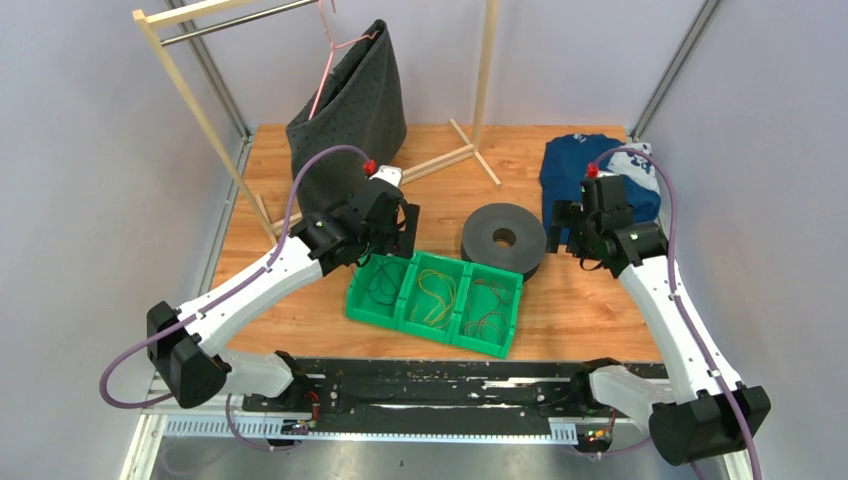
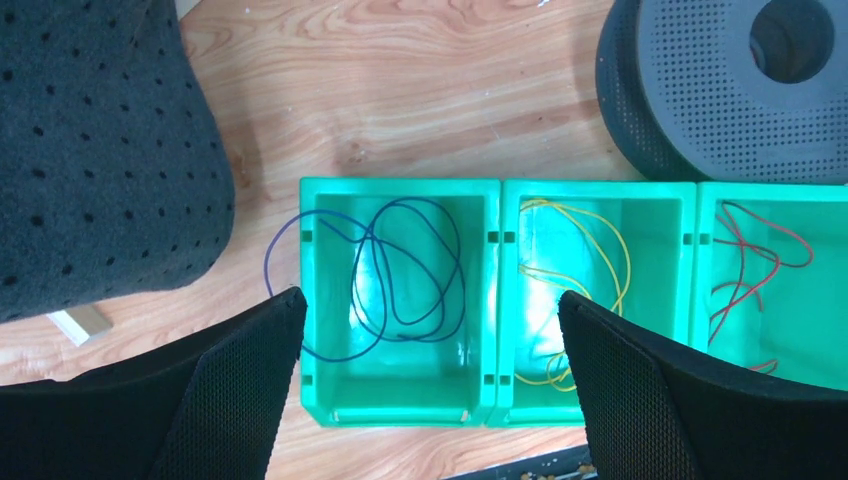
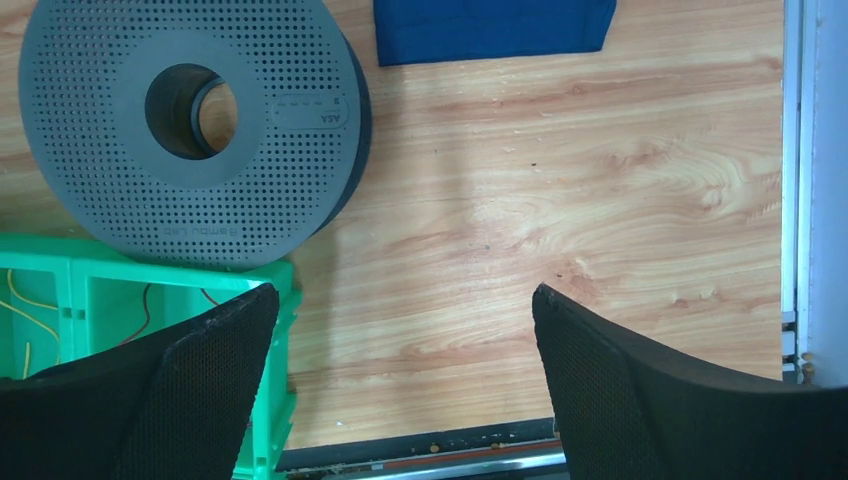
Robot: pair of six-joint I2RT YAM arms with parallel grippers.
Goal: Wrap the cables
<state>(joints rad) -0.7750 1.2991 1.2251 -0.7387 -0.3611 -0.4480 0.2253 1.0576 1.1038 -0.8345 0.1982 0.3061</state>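
A green three-compartment bin (image 1: 435,327) sits mid-table. A dark blue cable (image 2: 400,275) lies coiled in its left compartment, one loop hanging over the left wall. A yellow cable (image 2: 600,250) lies in the middle compartment and a red cable (image 2: 760,262) in the right one. My left gripper (image 2: 430,305) is open and empty, hovering above the left and middle compartments. My right gripper (image 3: 405,295) is open and empty over bare wood to the right of the bin (image 3: 270,420). A grey perforated spool (image 1: 504,238) lies flat behind the bin; it also shows in the right wrist view (image 3: 185,120).
A dark perforated felt bag (image 1: 350,110) hangs from a wooden rack (image 1: 190,90) at the back left and shows in the left wrist view (image 2: 100,150). A folded blue garment (image 1: 580,170) lies at the back right. A black rail (image 1: 440,385) runs along the near edge.
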